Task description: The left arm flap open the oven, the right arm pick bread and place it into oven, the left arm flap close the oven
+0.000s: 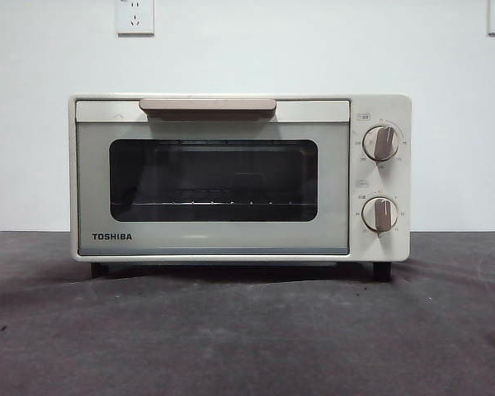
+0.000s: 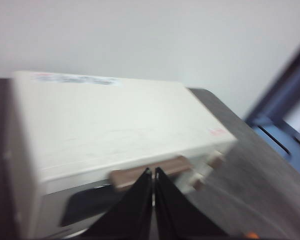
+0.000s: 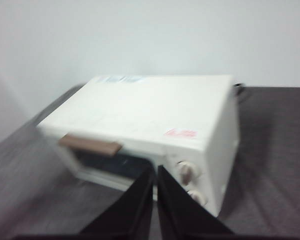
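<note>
The cream-white TOSHIBA oven (image 1: 239,177) stands in the middle of the dark table with its door shut and its beige bar handle (image 1: 207,106) at the top. A wire rack (image 1: 214,202) shows through the dark window. No bread is in view. My left gripper (image 2: 153,172) is shut and empty, up above and in front of the oven (image 2: 110,130), near its handle (image 2: 150,172). My right gripper (image 3: 155,170) is shut and empty, also above and in front of the oven (image 3: 155,117). Neither arm shows in the front view.
Two beige knobs (image 1: 381,143) sit on the oven's right panel. A white wall with power sockets (image 1: 135,16) stands behind. The dark grey table (image 1: 247,330) stretches in front of the oven.
</note>
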Available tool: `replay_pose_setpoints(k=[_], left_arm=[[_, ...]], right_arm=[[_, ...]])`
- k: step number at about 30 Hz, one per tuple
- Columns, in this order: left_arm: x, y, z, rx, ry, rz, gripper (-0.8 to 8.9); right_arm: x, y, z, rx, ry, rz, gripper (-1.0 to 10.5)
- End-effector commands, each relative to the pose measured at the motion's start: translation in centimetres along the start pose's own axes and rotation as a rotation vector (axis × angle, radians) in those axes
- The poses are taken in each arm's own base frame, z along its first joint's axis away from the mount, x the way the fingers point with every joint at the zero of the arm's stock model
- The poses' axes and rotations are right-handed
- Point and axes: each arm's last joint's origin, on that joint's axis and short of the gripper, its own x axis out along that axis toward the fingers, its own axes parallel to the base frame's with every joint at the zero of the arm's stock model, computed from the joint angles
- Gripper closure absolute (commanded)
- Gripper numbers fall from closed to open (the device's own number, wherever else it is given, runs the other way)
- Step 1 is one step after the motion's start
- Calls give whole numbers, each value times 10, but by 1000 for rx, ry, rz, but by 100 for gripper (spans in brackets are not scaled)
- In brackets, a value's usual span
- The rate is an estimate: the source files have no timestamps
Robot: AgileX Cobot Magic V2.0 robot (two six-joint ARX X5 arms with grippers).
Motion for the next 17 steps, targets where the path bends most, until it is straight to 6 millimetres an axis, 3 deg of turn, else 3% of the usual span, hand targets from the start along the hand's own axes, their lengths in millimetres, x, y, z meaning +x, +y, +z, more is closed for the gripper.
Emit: replay_pose_setpoints(k=[1, 5, 12, 15, 17], left_arm=[[-1, -9, 10, 97, 14, -106, 797], [0, -13, 7, 107, 64, -200, 794], [0, -13, 5, 126, 84, -202, 783], [0, -13, 5, 126, 83, -202, 752], [0, -13, 5, 127, 81, -202, 646]], right_arm=[[1, 3, 8, -97, 32, 31, 935], [2, 6, 8, -114, 43, 63, 935], [3, 7, 8, -116, 47, 79, 922], [3, 7, 8, -89, 48, 78, 791], [3, 7, 8, -68, 49, 75, 659]])
